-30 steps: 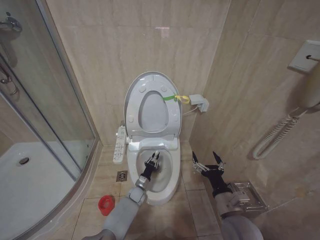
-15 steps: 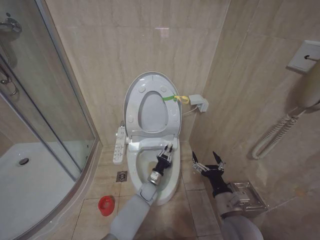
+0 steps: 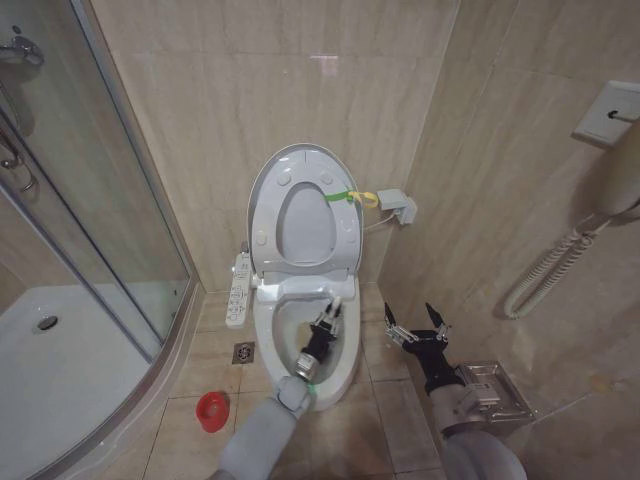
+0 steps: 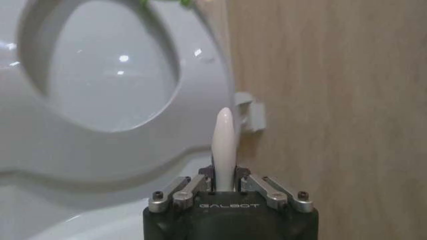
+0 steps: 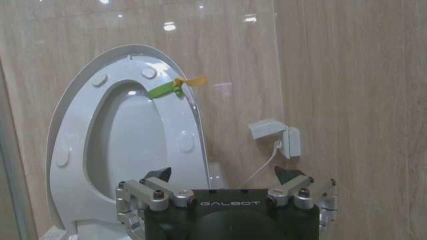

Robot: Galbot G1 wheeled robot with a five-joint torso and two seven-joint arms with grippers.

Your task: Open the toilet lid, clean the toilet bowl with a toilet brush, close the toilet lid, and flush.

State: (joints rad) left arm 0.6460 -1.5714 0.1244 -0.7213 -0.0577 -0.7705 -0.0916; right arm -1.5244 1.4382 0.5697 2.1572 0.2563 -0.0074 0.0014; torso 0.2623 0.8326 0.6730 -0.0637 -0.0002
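Beige tiled walls frame the bowl (image 3: pixel 300 335), its lid (image 3: pixel 303 215) standing up against the wall. Your left gripper (image 3: pixel 330 318), clenched on the brush (image 4: pixel 223 145) handle, has swung from bowl centre to the right rim and eased back slightly, so scrubbing looks under way. Your right gripper (image 3: pixel 417 325) hangs released beside the bowl.

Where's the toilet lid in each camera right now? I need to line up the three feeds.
Head view: the toilet lid stands raised against the back wall, above the toilet bowl, where the left gripper works.
Left wrist view: the toilet lid lies behind the held toilet brush.
Right wrist view: the toilet lid stands beyond the open right gripper.
Shared landmark: the green and yellow tie on its rim.
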